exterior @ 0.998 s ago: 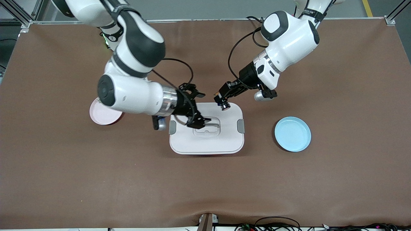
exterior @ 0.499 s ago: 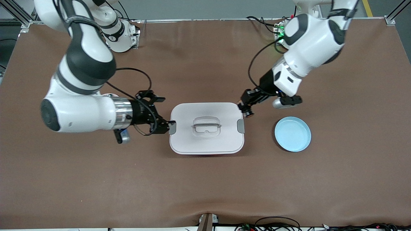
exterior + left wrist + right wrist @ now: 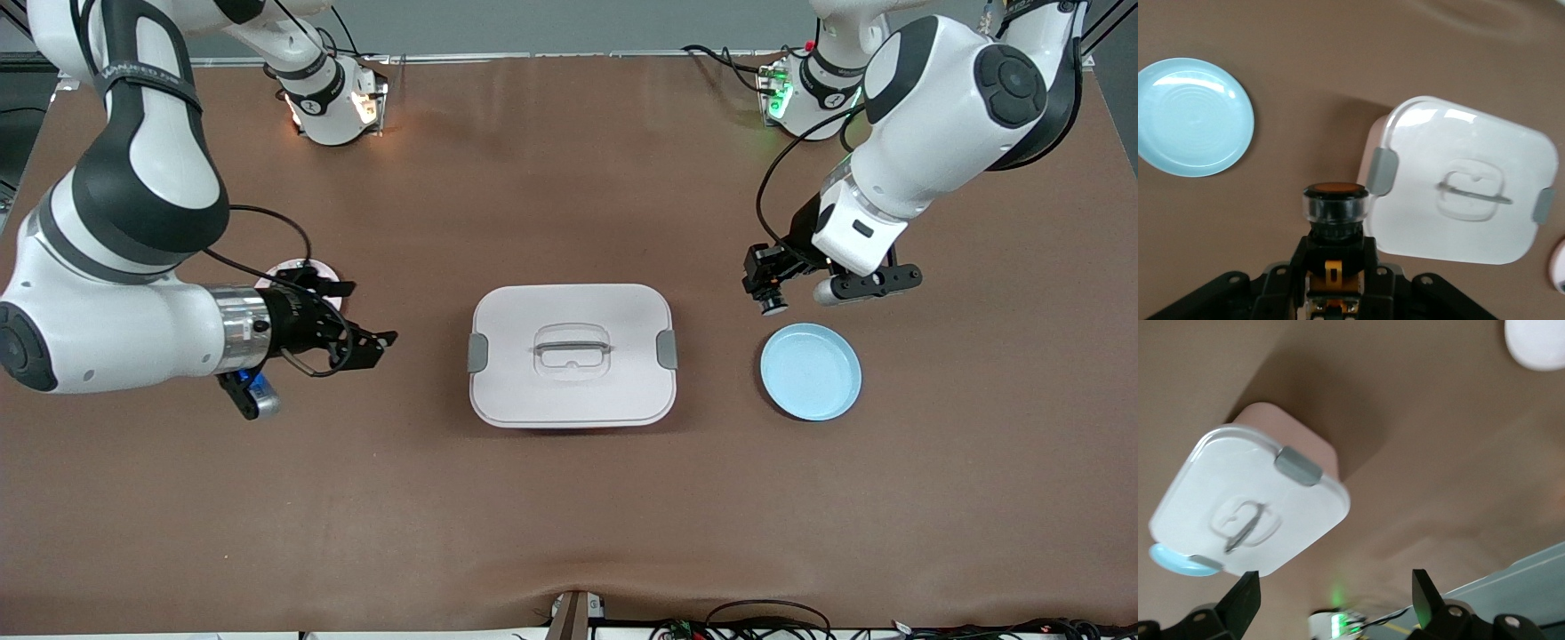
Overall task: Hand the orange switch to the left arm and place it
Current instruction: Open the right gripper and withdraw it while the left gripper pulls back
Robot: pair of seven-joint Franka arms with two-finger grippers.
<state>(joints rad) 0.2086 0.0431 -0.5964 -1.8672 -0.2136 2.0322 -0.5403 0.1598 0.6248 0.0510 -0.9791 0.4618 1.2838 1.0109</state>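
The orange switch [image 3: 773, 305], a small black part with an orange face [image 3: 1335, 190], is clamped in my left gripper [image 3: 765, 283]. That gripper hangs over bare table between the white box [image 3: 569, 391] and the light blue plate [image 3: 810, 371]. In the left wrist view, the switch [image 3: 1335, 212] juts out from the shut left gripper [image 3: 1335, 248]. My right gripper [image 3: 360, 342] is open and holds nothing, over the table between the box and a pink plate [image 3: 283, 265]. The right wrist view shows its fingertips [image 3: 1245, 600] wide apart, with the box [image 3: 1251, 513] farther off.
The box [image 3: 1465, 187] with grey side latches stands mid-table. The blue plate [image 3: 1191, 117] lies toward the left arm's end and the pink plate [image 3: 1538, 343] toward the right arm's end. A brown mat [image 3: 569, 516] covers the table.
Both grippers have drawn apart from over the box. The left one carried the switch out toward the blue plate. The open right one pulled back toward the pink plate.
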